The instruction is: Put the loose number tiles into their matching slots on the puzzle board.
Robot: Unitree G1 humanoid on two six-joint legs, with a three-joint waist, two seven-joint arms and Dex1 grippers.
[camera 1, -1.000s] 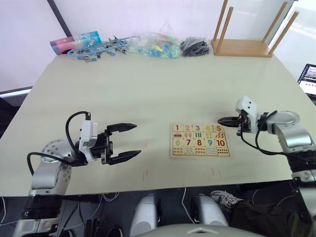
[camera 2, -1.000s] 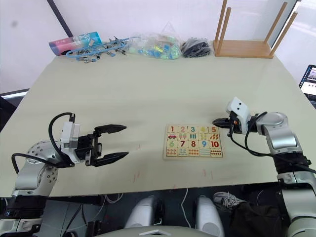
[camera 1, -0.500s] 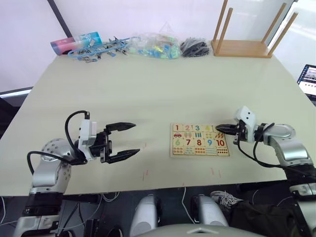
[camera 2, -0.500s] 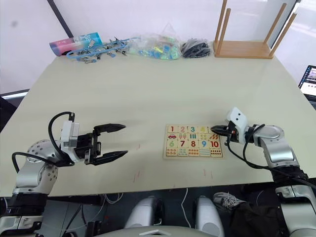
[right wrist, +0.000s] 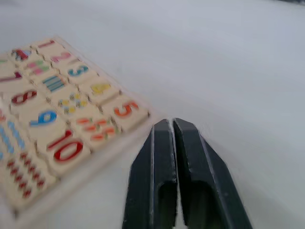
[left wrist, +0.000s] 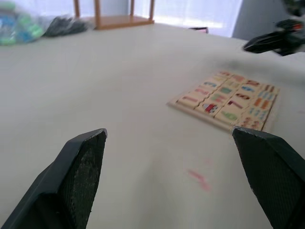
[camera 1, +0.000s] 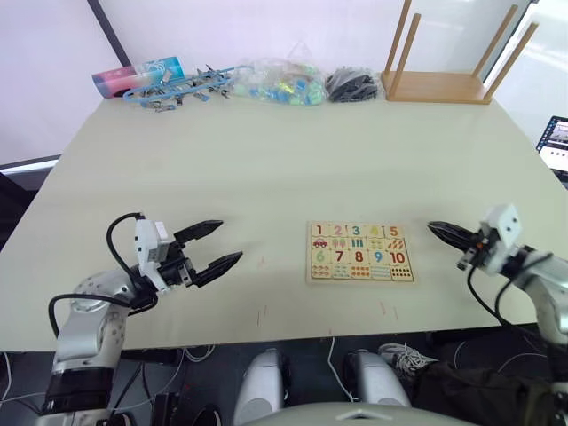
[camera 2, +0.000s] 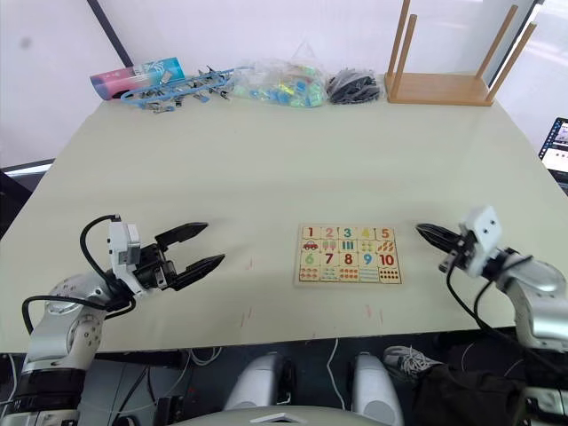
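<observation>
The puzzle board (camera 1: 359, 251) lies flat on the table, right of centre, with a number tile seated in every slot from 1 to 10. No loose number tiles are in view and no bare slots show. My right gripper (camera 1: 432, 228) is shut and empty, pointing at the board from its right and a little apart from the edge by the orange 5 (right wrist: 125, 109). My left gripper (camera 1: 229, 241) is open and empty, well left of the board, pointing toward it. The left wrist view has the board (left wrist: 224, 98) ahead between the open fingers.
An upturned wooden stool (camera 1: 444, 84) sits at the table's far right corner. Along the far edge lie a black bundle (camera 1: 353, 84), a clear bag of coloured pieces (camera 1: 284, 80) and blue items (camera 1: 169, 84). A laptop (camera 1: 556, 142) is past the right edge.
My right gripper pulled away from the board's 5 corner to the right, still shut. My left gripper dropped slightly and turned, still open.
</observation>
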